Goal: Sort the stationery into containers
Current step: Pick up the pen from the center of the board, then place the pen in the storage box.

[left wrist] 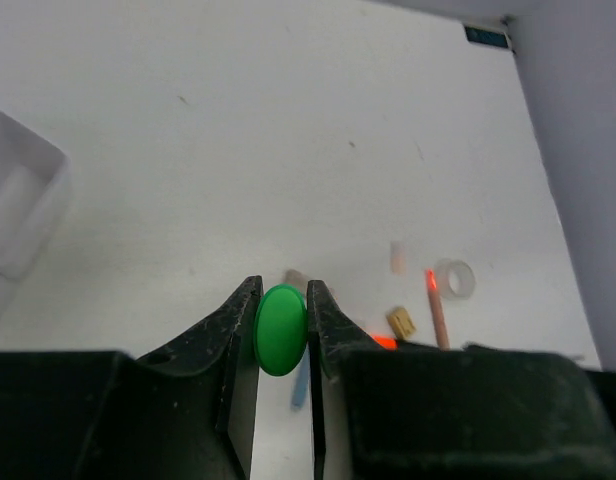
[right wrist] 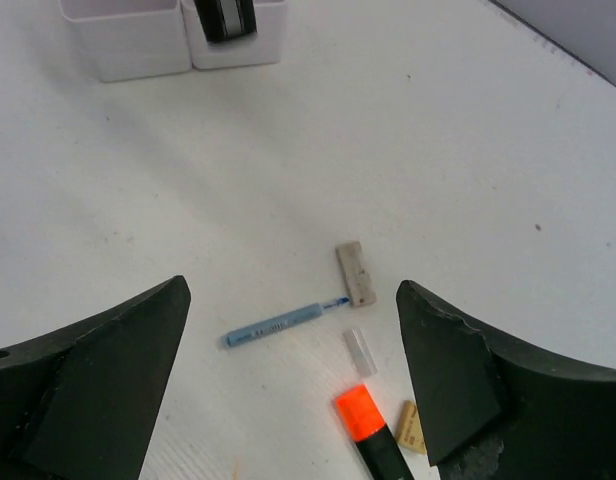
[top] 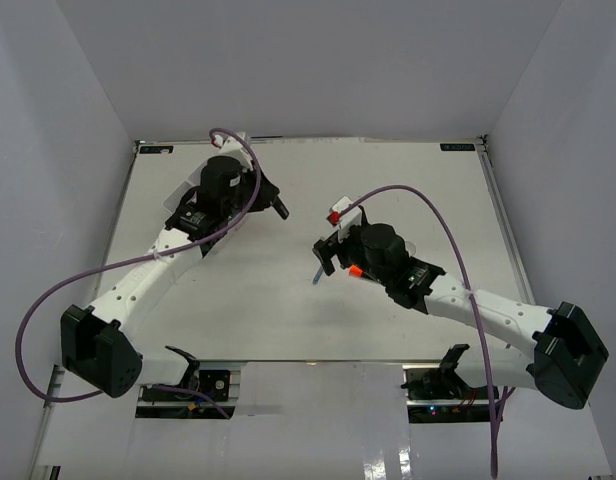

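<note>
The left gripper [left wrist: 281, 292] has its two fingers [left wrist: 233, 340] pinching the green highlighter [left wrist: 280, 330] from either side; only a glossy, bright green oval end shows between the pads, and the rest of its body is hidden behind the fingers; it is held off the table [left wrist: 238, 120], with the white tray [left wrist: 23, 190] off to the left of the fingers and well apart from them. Past the right finger in that view lie a clear tape ring [left wrist: 455, 278], a pink pen [left wrist: 437, 315] with a red tip just beside the ring, and a small tan eraser [left wrist: 400, 321] close to the pen's lower end. The right gripper [right wrist: 291, 290] has its fingers [right wrist: 98, 380] spread wide and grips nothing; on the table between them lies a thin blue pen [right wrist: 283, 323], slanted, its tip nearly touching a grey-beige block eraser [right wrist: 354, 273]; just below the pen's tip end is a short clear cap [right wrist: 359, 352]; nearer the right finger an orange highlighter [right wrist: 373, 430] points its bright orange end at that cap, black body behind it. Far ahead of the open fingers, two of the tray's compartments show; one is partly hidden by the left gripper, the other's contents cannot be made out.
</note>
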Action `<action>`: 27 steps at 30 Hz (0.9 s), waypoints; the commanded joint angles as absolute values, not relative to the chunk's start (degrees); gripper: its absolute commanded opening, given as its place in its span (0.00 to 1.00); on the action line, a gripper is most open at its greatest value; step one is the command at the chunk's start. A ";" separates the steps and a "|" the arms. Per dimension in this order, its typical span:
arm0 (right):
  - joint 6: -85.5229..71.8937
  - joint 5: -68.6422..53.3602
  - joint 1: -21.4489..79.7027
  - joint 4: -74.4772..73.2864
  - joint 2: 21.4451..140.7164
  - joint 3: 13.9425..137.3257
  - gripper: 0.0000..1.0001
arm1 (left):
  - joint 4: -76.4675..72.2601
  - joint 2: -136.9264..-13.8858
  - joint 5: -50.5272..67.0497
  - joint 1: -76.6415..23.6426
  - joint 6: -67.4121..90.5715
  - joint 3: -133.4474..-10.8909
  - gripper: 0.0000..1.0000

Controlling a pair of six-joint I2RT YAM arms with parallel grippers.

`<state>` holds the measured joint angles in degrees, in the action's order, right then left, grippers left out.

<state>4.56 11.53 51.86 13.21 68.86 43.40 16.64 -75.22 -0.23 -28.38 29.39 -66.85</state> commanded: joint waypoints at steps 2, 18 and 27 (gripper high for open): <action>3.96 17.22 51.59 11.87 64.52 39.83 0.90 | 16.09 -76.99 -12.74 -19.11 24.18 -71.10 0.06; 3.52 18.46 49.57 10.99 57.66 31.82 0.90 | -3.60 -92.54 -16.08 -6.94 19.86 -69.26 0.09; 3.43 19.16 49.22 10.99 57.39 31.11 0.90 | -2.81 -97.38 -15.73 -5.98 21.53 -69.43 0.32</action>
